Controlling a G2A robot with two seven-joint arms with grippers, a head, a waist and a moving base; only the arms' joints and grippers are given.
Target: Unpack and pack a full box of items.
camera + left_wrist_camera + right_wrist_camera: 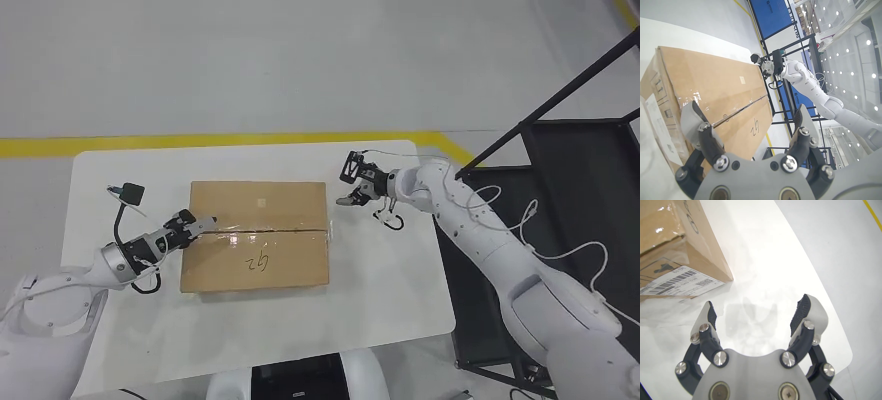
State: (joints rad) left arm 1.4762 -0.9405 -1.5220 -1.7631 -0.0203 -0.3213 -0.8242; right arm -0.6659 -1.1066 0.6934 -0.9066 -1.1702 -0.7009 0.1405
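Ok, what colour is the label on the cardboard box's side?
The rectangular paper label is white with black barcodes; the right wrist view shows it best.

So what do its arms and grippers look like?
The left arm and right arm wear smooth white shells; white cables loop along the right one. The left gripper and right gripper match: grey metal base, black linkages, silver screws, two pale fingers faced with black ribbed pads.

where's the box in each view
Top view: box at the centre of the picture.
Left wrist view: box close ahead of the left fingers.
Right wrist view: box corner, off to one side of the right fingers.
Shared landmark: taped seam across its top.
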